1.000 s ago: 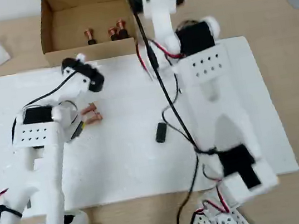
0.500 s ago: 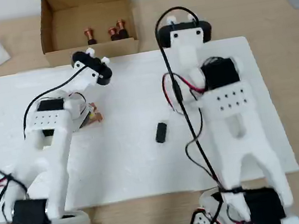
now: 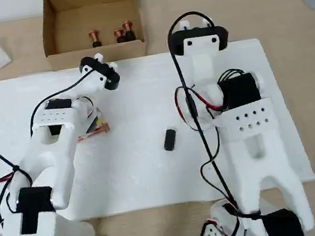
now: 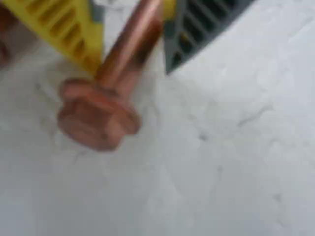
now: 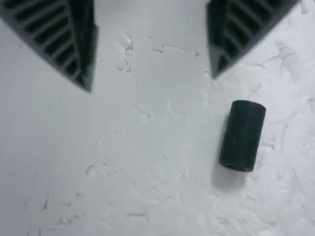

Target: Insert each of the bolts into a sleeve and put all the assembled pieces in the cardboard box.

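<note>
White foam board point(image 3: 142, 173) on wooden table point(image 3: 311, 71) | cardboard box point(image 3: 49, 27) upper left, apparently three assembled pieces point(image 3: 118, 35) inside | left gripper point(image 4: 133, 44) clamped on bolt point(image 4: 98, 113) shank, left of centre | right gripper point(image 5: 150, 49) spread wide, empty, near lone sleeve point(image 5: 242, 135) at centre | insertion, boxing pending

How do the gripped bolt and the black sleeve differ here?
The bolt is copper with a flanged head; the sleeve is a plain black cylinder. The bolt is clamped by the left gripper; the sleeve lies loose near the open right gripper. Both are short, round-bodied parts.
</note>
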Tool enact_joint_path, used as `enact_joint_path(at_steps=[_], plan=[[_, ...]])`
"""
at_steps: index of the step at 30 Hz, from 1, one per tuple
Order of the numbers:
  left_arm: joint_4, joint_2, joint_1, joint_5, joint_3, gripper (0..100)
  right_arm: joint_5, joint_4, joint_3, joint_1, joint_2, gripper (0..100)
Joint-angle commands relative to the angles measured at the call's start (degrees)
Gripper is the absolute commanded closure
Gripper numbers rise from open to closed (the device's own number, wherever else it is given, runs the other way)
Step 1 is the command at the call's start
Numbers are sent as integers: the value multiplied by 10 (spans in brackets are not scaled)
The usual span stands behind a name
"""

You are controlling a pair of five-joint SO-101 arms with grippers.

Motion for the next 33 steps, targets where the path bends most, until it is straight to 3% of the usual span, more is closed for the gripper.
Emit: enact_joint_path(at_steps=[1, 5, 8, 15, 19, 27, 33], plan=[[-18, 45, 4, -4, -37, 907, -6, -10, 0, 10, -21, 810], [15, 83, 4, -4, -83, 914, -6, -8, 0, 9, -22, 810], [72, 102, 4, -4, -127, 997, -6, -7, 0, 9, -22, 810], [152, 126, -23, 0, -202, 989, -6, -6, 0, 8, -22, 810], [246, 122, -41, 10, -294, 989, -12, -6, 4, 8, -18, 810], [408, 0, -49, 65, -480, 989, -122, -76, 115, 8, -17, 810], [521, -145, -14, 111, -542, 989, -135, -127, 175, -39, -17, 810]])
